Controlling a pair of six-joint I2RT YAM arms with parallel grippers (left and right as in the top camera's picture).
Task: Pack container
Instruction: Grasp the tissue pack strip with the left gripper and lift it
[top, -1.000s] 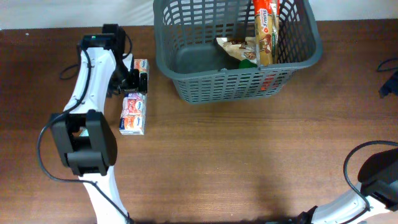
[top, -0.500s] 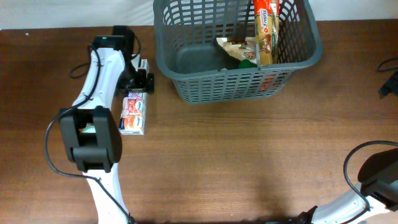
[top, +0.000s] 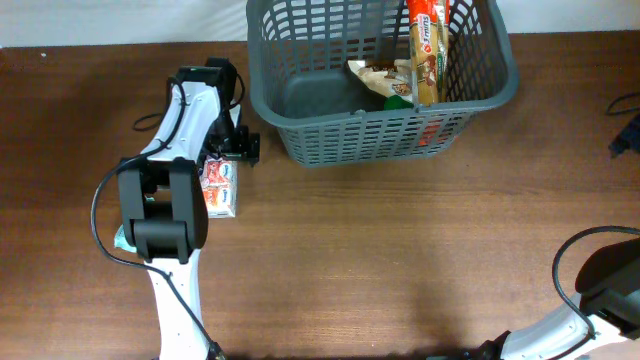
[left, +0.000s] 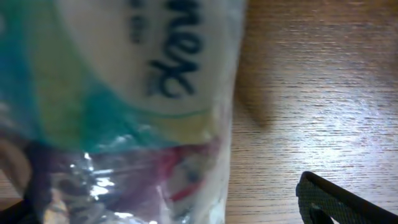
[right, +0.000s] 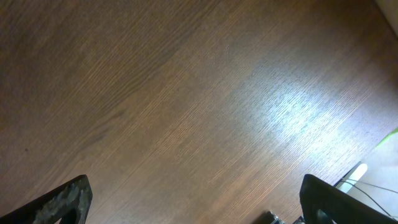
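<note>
Partly packed. The container (top: 330, 140) stands at the table's far edge, mouth up, long axis apparently left–right, its far rim out of frame. Inside are a biscuit pack (top: 427, 50) and a snack bag (top: 378, 75). Two items lie outside — the left gripper (top: 243, 147) is over one, fingers spread, not pinching. The right gripper (right: 194, 196) is spread and empty.

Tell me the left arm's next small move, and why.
Probably close the left fingers on the plastic-wrapped pack. They stand open, the pack fills the wrist view beside one finger, and it lies on the table outside the container.
</note>
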